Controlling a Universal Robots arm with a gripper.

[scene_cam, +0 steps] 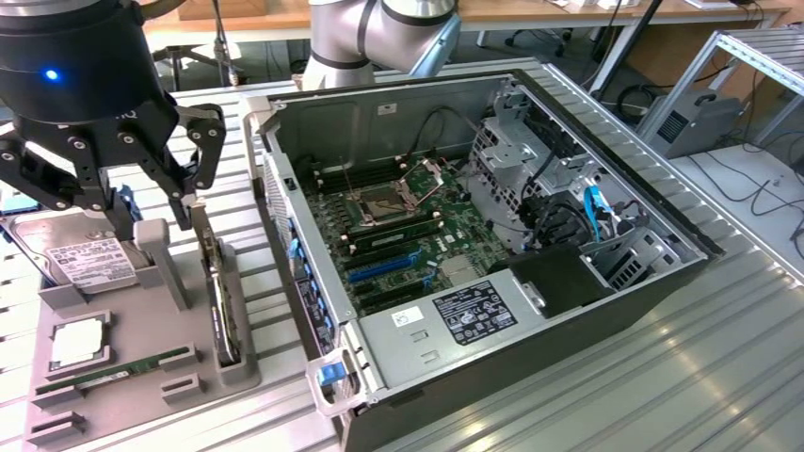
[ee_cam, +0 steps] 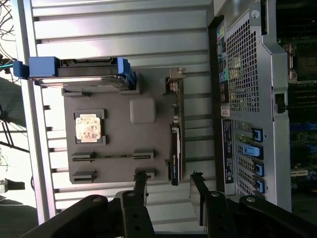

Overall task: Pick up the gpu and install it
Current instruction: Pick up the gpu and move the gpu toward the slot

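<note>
Jaws are spread wide w/ nothing in them. In the wrist view the two fingertips (ee_cam: 140, 184) stand well apart, and the gpu (ee_cam: 176, 144) lines up w/ the gap between them, below the jaws. Neither finger is on the card afaict. In the exterior view they hang up over the gray parts tray (scene_cam: 138, 414), not down in it.

The gpu is not in the machine. It's parked in the tray, standing on its long edge in a slot along the side nearest the PC case (scene_cam: 653, 273). It's a thin black card, and the silver bracket is on the end by the hard drive (scene_cam: 86, 264).

Rest of the tray, going outward:
- The hard drive w/ white label sits at one end, and the wrist view shows it in a blue caddy.
- The CPU (scene_cam: 78, 341) lies flat in its own pocket, mid tray.
- The green RAM stick (scene_cam: 116, 369) is in a slot just past the CPU.

The case lies open-side-up at the exterior view's right of the tray, just beside it. Its mobo (scene_cam: 415, 240) is exposed, w/ the CPU socket (scene_cam: 380, 202) bare and the blue expansion slots (scene_cam: 377, 270) unfilled. Tray and case both sit on the slatted aluminum bench (scene_cam: 653, 395), and the arm's base (scene_cam: 377, 38) is behind the case.
</note>
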